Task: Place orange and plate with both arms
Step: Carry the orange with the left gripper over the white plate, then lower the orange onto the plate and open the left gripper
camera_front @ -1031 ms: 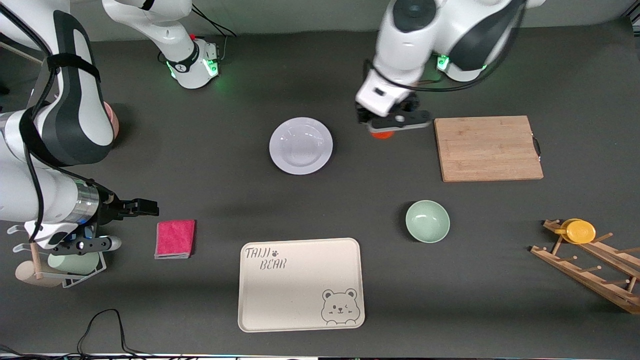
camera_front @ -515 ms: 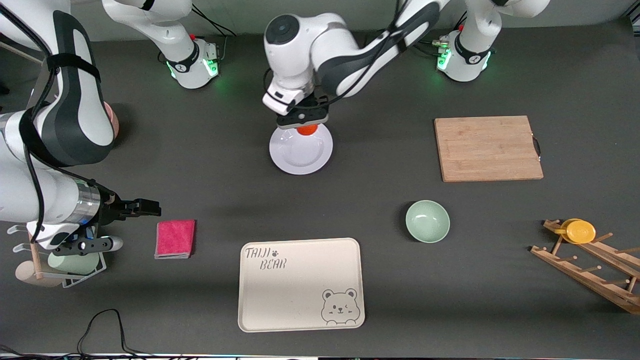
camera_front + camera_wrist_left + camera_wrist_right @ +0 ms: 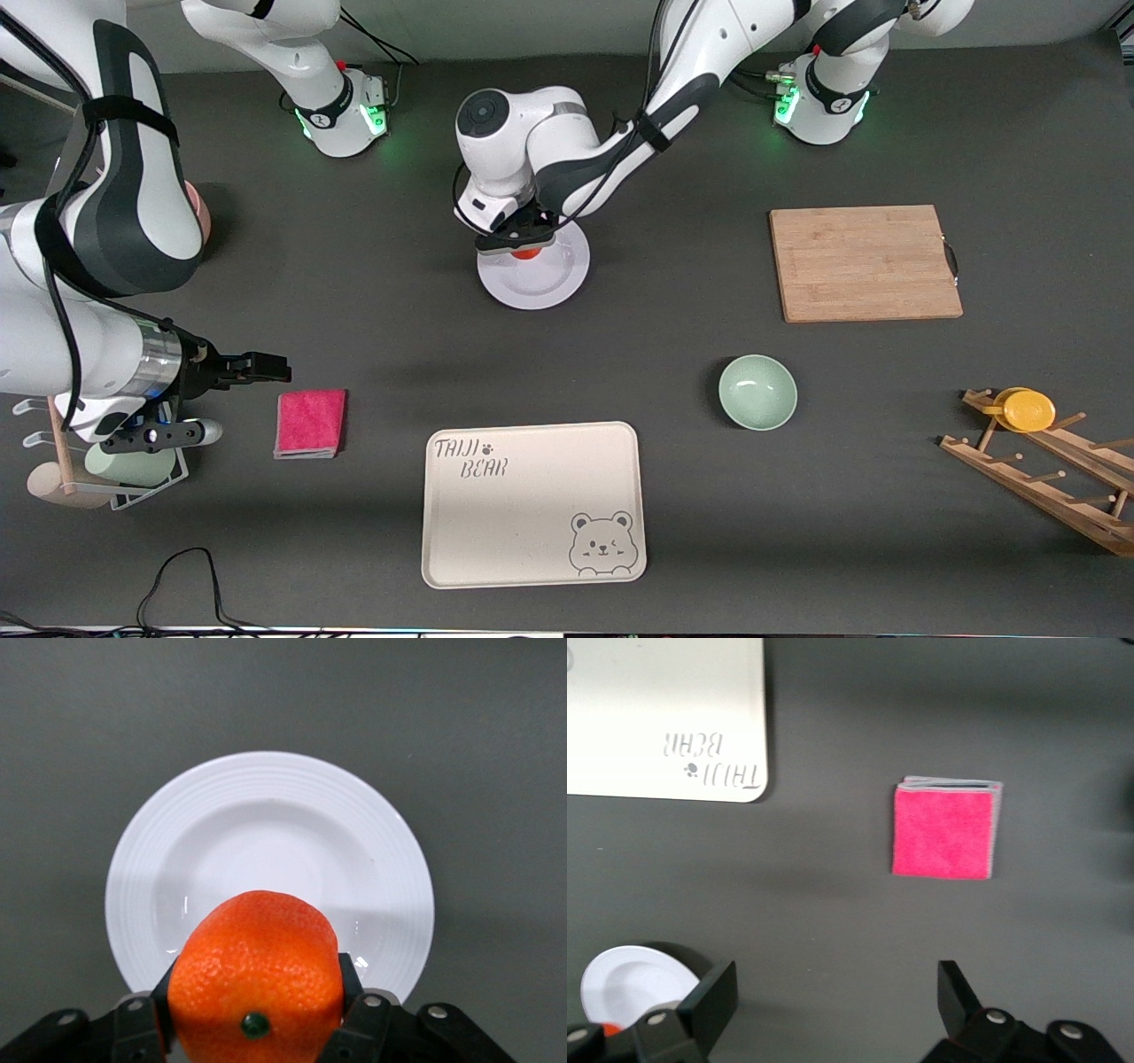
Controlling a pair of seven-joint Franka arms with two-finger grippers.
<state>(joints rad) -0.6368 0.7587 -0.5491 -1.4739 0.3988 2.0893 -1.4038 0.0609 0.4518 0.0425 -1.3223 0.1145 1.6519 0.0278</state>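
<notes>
Since a second ago the left arm has swung the orange (image 3: 526, 252) away from beside the cutting board (image 3: 864, 262) and brought it over the plate (image 3: 540, 279), lower than half a second back. From the front, the left gripper (image 3: 518, 239) sits over the part of the plate's rim nearest the robots' bases, and only a sliver of orange peeks out beneath it. In the left wrist view the left gripper (image 3: 255, 1005) has its fingers clamped on either side of the orange (image 3: 255, 979), whose small green stem nub faces the camera (the fruit is round, so no long axis shows). The lower part of the orange is cut off by the picture's edge, and it hides a stretch of the plate (image 3: 266, 788); whether it touches the plate cannot be told.

At its own end of the table the right arm waits, the right gripper (image 3: 257, 365) hanging just beside the folded pink cloth (image 3: 310, 423). The right wrist view shows the right gripper (image 3: 837, 997) with its fingers spread wide and nothing between them, the cloth (image 3: 946, 830) below. The bear tray (image 3: 532, 503) lies nearer the front camera than the plate, and the green bowl (image 3: 757, 392) lies toward the left arm's end.
</notes>
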